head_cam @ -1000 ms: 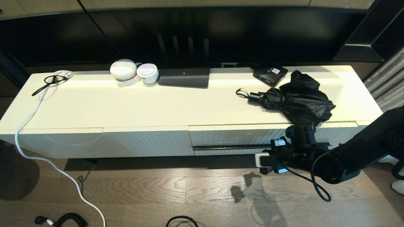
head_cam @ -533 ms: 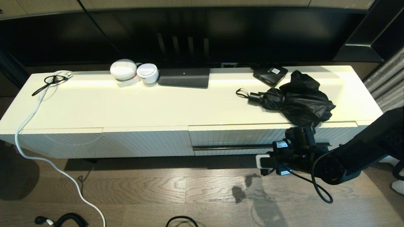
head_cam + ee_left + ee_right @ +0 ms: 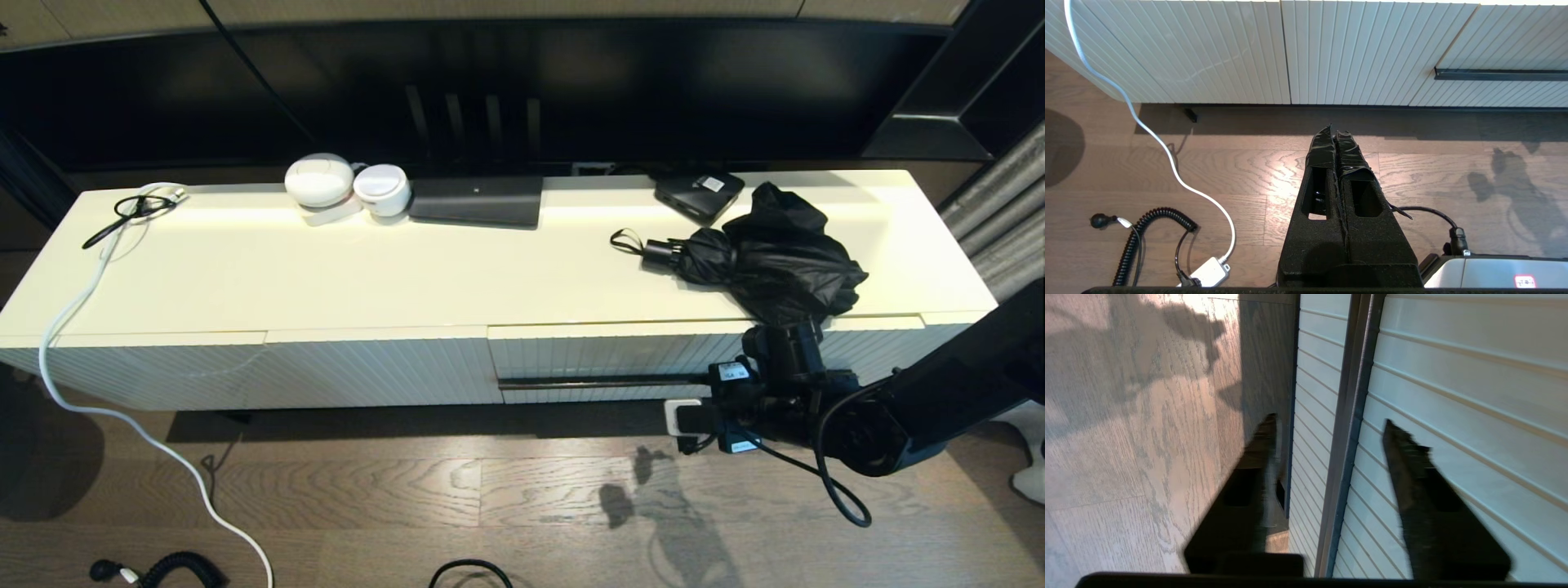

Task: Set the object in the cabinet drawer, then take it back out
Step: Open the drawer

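The wide cream-white ribbed cabinet drawer (image 3: pixel 702 359) is seen closed, so pulling it open is judged to be the step in hand. The right tool (image 3: pixel 1331 428) is held at the drawer front with its fingers spread, the long thin black handle bar (image 3: pixel 1349 428) lying between them but not yet pinched. The bar should be centred between the fingers, clamped firmly, then drawn straight out, square to the drawer front, so that it does not slip. The black compact umbrella with rumpled fabric (image 3: pixel 767 257) lies on the surface directly above the drawer. The left tool (image 3: pixel 1336 141) is parked over the floor, well to the left of the drawer, its fingers pressed together.
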Controlling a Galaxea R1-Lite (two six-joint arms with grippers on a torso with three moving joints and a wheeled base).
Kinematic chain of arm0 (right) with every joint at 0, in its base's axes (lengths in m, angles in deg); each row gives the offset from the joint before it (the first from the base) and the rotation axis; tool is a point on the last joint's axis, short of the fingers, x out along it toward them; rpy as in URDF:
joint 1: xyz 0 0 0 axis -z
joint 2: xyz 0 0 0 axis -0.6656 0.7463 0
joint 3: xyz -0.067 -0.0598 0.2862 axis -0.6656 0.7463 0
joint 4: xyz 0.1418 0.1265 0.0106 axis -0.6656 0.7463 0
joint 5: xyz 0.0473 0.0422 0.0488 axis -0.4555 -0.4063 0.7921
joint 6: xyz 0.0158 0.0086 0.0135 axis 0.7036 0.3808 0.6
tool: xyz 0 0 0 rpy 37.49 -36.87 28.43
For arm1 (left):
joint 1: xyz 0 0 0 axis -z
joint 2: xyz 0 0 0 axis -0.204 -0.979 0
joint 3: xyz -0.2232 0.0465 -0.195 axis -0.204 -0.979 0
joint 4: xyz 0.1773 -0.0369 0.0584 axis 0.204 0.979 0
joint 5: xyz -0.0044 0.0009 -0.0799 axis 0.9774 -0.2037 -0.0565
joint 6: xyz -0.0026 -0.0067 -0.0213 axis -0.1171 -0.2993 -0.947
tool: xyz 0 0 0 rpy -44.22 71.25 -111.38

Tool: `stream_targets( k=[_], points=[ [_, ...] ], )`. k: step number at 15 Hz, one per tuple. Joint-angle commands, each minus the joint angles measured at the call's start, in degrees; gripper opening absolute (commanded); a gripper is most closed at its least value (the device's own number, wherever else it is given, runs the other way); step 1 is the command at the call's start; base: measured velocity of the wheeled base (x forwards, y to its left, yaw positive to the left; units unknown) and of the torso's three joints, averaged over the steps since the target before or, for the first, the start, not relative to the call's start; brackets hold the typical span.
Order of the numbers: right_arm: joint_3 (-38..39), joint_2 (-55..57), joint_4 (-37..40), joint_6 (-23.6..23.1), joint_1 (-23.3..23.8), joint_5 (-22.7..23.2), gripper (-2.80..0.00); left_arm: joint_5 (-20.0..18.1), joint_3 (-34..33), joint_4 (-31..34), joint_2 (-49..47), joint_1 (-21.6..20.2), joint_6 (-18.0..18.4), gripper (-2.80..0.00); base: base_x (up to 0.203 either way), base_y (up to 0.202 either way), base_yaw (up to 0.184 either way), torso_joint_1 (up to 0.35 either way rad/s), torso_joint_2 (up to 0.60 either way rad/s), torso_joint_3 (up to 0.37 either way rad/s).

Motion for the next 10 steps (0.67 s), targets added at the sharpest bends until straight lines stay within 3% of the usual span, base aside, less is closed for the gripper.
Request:
stream_targets(
  k=[1, 10],
  points=[
    [0.67, -1.27, 0.76, -0.45, -0.05, -0.19, 0.00, 0.02, -0.09, -0.02, 0.00, 0.00, -0.05, -2.80, 0.000, 0.000, 0.000, 0.000, 0.00, 0.000],
    [-1.55, 0.32, 9.55, 1.37, -0.17, -0.12, 0.00, 0.02, -0.09, -0.02, 0.00, 0.07, -0.05, -2.80, 0.000, 0.000, 0.000, 0.000, 0.00, 0.000]
  ],
)
